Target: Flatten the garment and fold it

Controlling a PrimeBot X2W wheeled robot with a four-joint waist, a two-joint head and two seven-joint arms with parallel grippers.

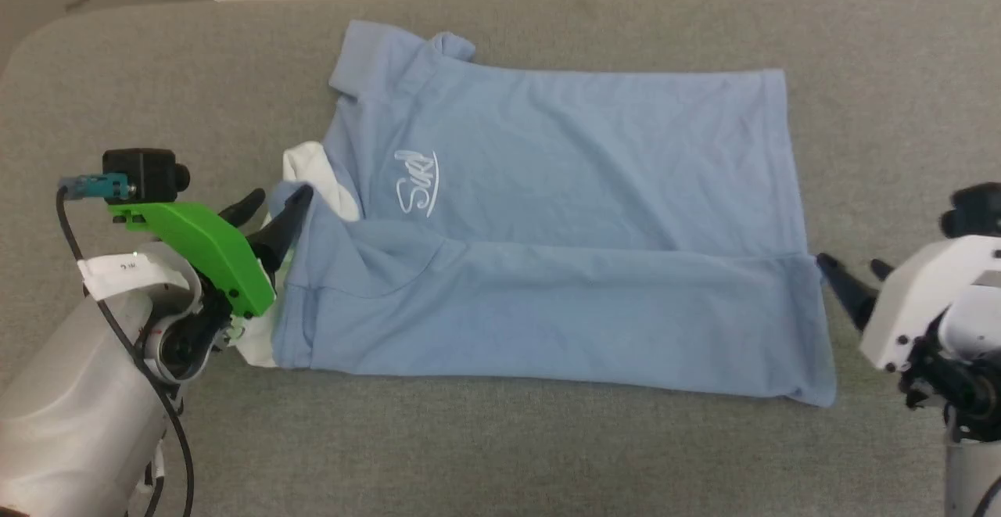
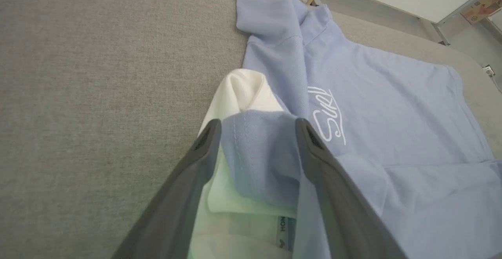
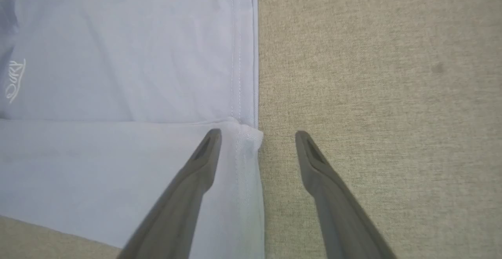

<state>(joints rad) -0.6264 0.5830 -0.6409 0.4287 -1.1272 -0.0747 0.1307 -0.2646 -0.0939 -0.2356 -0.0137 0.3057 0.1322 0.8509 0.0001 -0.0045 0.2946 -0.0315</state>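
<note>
Lengthwise fold judged laid: garment (image 1: pixel 563 188) flat on desk (image 1: pixel 547 439) between left gripper (image 1: pixel 279 198) at collar end and right gripper (image 1: pixel 848 263) at hem corner, both fingers apart, nothing clamped; next likely calls for grasping far edge.

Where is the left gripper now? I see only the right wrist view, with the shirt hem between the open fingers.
Observer: The left gripper is at the collar end of the garment, on the side opposite the hem.
Operator: Are its jaws open?
Observer: Yes, wide open. A blue fold and the white fabric at the neck lie between them and are not pinched.
Operator: How does the far sleeve lie?
Observer: The far sleeve is spread out on the grey surface.
</note>
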